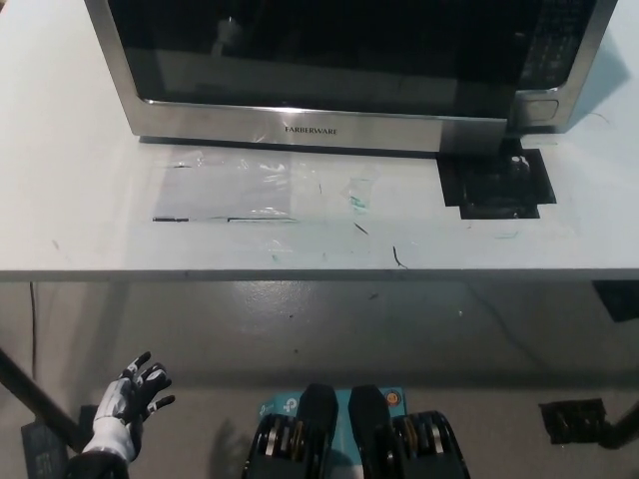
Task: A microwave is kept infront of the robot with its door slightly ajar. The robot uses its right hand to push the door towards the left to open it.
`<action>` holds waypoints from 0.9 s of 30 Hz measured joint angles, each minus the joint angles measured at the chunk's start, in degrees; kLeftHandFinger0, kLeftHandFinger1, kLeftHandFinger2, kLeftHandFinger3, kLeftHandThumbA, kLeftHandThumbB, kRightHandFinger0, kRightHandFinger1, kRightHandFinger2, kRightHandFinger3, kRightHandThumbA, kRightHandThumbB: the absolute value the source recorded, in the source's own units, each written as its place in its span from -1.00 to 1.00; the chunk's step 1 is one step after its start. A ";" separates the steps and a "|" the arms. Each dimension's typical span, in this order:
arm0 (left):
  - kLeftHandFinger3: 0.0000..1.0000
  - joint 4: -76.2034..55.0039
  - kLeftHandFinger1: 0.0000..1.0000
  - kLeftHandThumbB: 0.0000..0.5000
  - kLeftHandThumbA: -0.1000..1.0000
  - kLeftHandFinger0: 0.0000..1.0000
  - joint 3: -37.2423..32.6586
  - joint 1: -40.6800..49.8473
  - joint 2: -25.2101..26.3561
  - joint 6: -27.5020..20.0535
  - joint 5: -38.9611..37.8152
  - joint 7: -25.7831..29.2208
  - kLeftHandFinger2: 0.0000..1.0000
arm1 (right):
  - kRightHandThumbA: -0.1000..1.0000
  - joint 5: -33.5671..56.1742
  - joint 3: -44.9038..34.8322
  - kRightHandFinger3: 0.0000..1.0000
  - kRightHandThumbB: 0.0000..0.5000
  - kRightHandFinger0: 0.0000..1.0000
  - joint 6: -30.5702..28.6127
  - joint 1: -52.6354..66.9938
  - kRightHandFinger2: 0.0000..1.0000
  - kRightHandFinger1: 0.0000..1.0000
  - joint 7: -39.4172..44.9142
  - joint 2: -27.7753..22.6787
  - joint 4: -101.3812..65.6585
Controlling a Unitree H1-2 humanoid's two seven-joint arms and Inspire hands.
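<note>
The microwave [300, 125] stands at the back of the white table [80, 200], steel-framed and labelled FARBERWARE. Its dark glass door [319, 50] sits slightly ajar, the right edge standing a little forward of the control panel [551, 45]. My white left hand [135, 394] rests low at the lower left, below the table's front edge, with its fingers spread and nothing in it. My black right hand is out of the picture. Only a thin dark sliver [621, 429] shows at the lower right edge.
A patch of clear tape [230, 190] and a black patch [494, 185] lie on the table in front of the microwave. The table's front edge runs across the middle. On the floor below lies a black object [571, 419].
</note>
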 measured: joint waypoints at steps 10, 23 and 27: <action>0.93 0.01 0.72 -0.55 -0.15 0.65 -0.21 0.23 0.22 -0.01 0.06 0.01 0.90 | -0.42 3.61 0.25 0.80 -0.18 0.26 5.86 -2.83 0.66 0.53 0.13 -1.19 -19.66; 0.96 0.31 0.72 -0.51 -0.11 0.64 -0.51 0.29 0.51 -0.05 0.09 0.03 0.91 | -0.21 3.92 1.52 0.74 -0.05 0.16 10.76 -27.02 0.65 0.54 -1.63 -3.80 -18.12; 0.90 0.32 0.70 -0.49 -0.13 0.61 -0.52 0.30 0.51 -0.06 0.09 0.03 0.86 | -0.19 2.65 2.57 0.73 -0.10 0.13 11.18 -34.00 0.64 0.53 -2.25 -3.80 -13.43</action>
